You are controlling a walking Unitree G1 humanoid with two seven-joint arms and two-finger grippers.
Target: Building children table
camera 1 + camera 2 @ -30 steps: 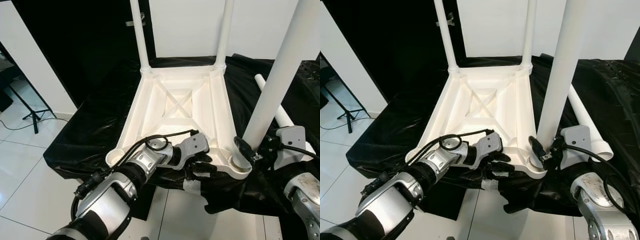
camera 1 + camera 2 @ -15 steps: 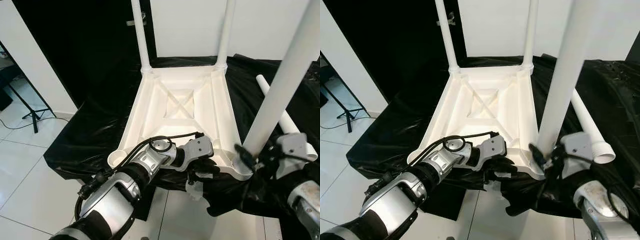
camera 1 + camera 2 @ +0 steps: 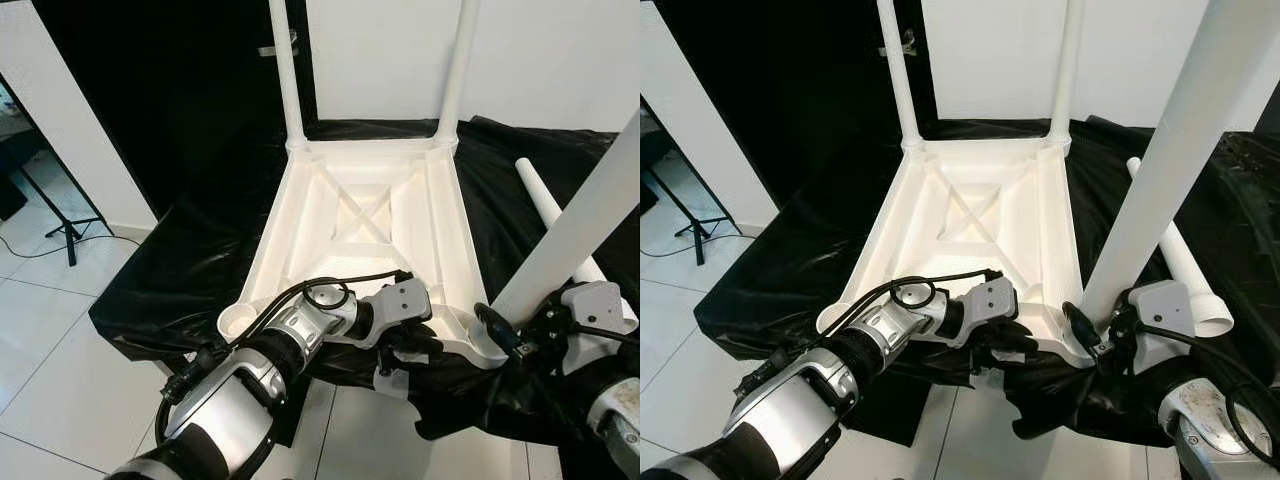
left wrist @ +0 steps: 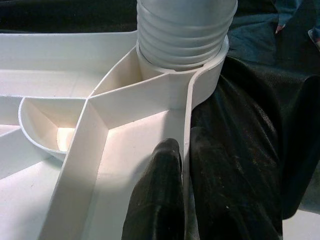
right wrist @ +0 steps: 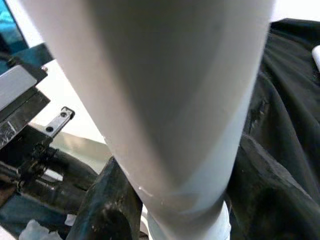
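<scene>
The children's table (image 3: 365, 215) lies upside down, mid-frame, on the black-draped tabletop (image 3: 180, 270). Your left claw (image 3: 405, 340) pinches its near rim; your right claw (image 3: 1095, 335) clamps the leg (image 3: 1170, 170), now tilted further right in its corner socket (image 3: 480, 340).

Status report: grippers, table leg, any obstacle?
Left gripper clamps tabletop rim. Right gripper holds third leg, tilted in near-right socket. Fourth leg loose on cloth.

Tops of the two far legs (image 3: 287, 70) and the near leg (image 3: 1180, 150) on the table frame (image 3: 360, 220) cut off by upper edge. Right gripper (image 3: 510, 335) fingertip visible in front of near leg base. Loose leg (image 3: 553, 220) partly hidden behind near leg.
</scene>
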